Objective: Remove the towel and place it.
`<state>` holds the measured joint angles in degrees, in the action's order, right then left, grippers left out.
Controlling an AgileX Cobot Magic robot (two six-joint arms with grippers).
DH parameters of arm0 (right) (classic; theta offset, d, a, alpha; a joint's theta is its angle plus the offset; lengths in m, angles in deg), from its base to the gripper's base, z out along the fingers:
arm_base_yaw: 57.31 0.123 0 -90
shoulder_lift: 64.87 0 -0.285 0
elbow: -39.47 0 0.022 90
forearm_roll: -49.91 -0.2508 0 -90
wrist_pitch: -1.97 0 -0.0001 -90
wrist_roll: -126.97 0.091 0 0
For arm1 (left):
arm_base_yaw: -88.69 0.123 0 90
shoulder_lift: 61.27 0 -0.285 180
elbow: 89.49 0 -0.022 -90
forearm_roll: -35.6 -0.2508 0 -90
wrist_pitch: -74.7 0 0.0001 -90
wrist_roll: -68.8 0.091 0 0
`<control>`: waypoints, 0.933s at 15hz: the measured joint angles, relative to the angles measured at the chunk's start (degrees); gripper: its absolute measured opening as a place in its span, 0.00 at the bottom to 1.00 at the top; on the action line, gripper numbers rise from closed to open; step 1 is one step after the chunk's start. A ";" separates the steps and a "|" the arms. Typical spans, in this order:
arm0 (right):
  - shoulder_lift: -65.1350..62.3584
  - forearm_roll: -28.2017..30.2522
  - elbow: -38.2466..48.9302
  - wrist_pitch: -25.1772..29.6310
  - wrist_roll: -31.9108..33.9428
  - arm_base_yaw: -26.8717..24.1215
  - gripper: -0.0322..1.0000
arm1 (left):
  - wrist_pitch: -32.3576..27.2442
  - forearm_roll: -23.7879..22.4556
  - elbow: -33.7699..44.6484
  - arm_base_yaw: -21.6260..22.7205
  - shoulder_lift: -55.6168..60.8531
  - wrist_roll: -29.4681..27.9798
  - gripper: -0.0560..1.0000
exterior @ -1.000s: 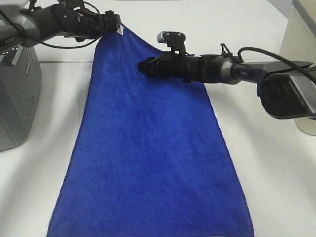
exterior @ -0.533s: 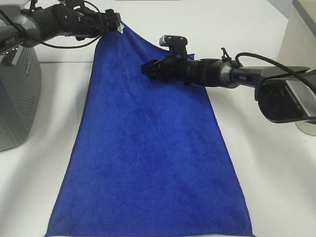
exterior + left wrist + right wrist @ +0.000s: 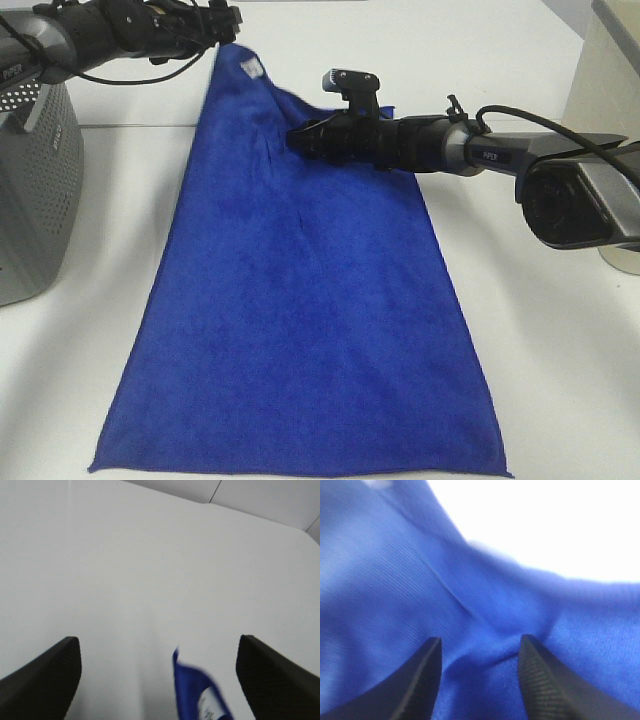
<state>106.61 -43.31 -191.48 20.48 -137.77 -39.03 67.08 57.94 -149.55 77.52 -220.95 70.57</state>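
Two arms up top, one cloth below. At far left stands the grey perforated basket (image 3: 35,190). Upper left, the left gripper (image 3: 228,22) has its fingers wide apart, holding nothing, the tagged corner just beside it. Spread down the middle of the white table (image 3: 560,330) lies the royal-blue plush towel (image 3: 300,310). Upper centre, the right gripper (image 3: 292,138) has its fingers partly apart, straddling a raised fold without a clear pinch. My worry: pulling away now could drag that fold and rumple the laid cloth.
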 joint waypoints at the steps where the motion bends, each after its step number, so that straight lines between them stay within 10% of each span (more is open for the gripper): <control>1: -0.11 1.72 -0.06 -0.17 1.32 0.00 0.51 | 0.69 0.06 0.00 0.00 0.63 0.00 0.79; 8: -2.46 9.51 0.52 2.01 8.31 -0.23 0.51 | -0.11 -2.01 -0.06 0.00 0.86 0.00 0.79; 14: -10.14 45.21 1.15 9.34 36.67 -1.32 0.51 | -3.44 -3.09 -0.06 0.00 2.81 0.00 0.79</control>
<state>96.47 1.89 -190.34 29.82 -101.10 -40.35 63.64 54.85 -149.61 77.52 -218.14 70.57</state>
